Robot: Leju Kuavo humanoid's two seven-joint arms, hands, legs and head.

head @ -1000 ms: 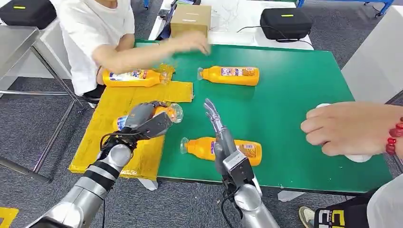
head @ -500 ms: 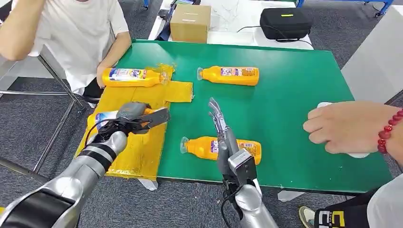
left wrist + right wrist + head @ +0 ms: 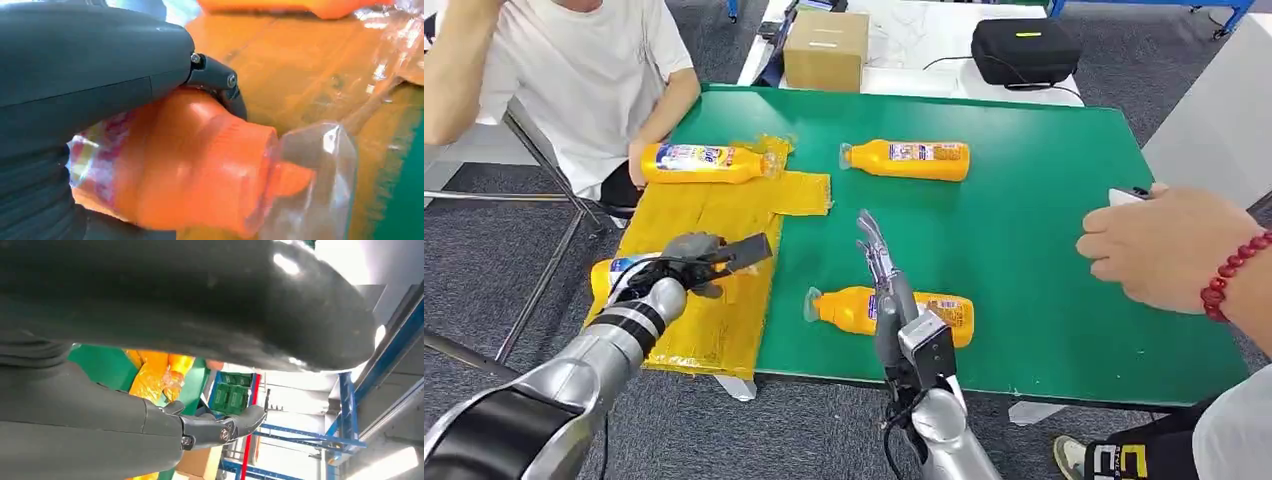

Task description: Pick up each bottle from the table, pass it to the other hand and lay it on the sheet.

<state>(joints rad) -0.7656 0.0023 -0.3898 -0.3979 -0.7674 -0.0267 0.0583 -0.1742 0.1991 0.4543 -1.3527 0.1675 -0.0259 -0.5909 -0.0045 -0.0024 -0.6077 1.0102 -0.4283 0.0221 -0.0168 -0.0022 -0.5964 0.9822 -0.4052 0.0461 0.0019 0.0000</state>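
Observation:
My left hand (image 3: pixel 686 258) grips an orange bottle (image 3: pixel 609 272) low over the near part of the yellow sheet (image 3: pixel 714 210). In the left wrist view that bottle (image 3: pixel 200 165) shows its clear cap beyond my left hand (image 3: pixel 75 75). A second orange bottle (image 3: pixel 704 162) lies on the sheet's far end. Two more lie on the green table (image 3: pixel 1024 200): one (image 3: pixel 909 158) at the back, one (image 3: pixel 844 308) near the front edge. My right hand (image 3: pixel 886 280) hovers over the front one, fingers (image 3: pixel 220 430) stretched out and holding nothing.
A person in a white shirt (image 3: pixel 584 70) sits at the table's left end, by the sheet. Another person's hand (image 3: pixel 1164 250) with a red bead bracelet holds a white object over the table's right side. A cardboard box (image 3: pixel 826 48) and a black case (image 3: pixel 1024 48) stand behind the table.
My left hand has carried the bottle leftward and lower over the sheet. The seated person pulled an arm back from the table. The hand on the right lifted slightly. My right hand barely moved.

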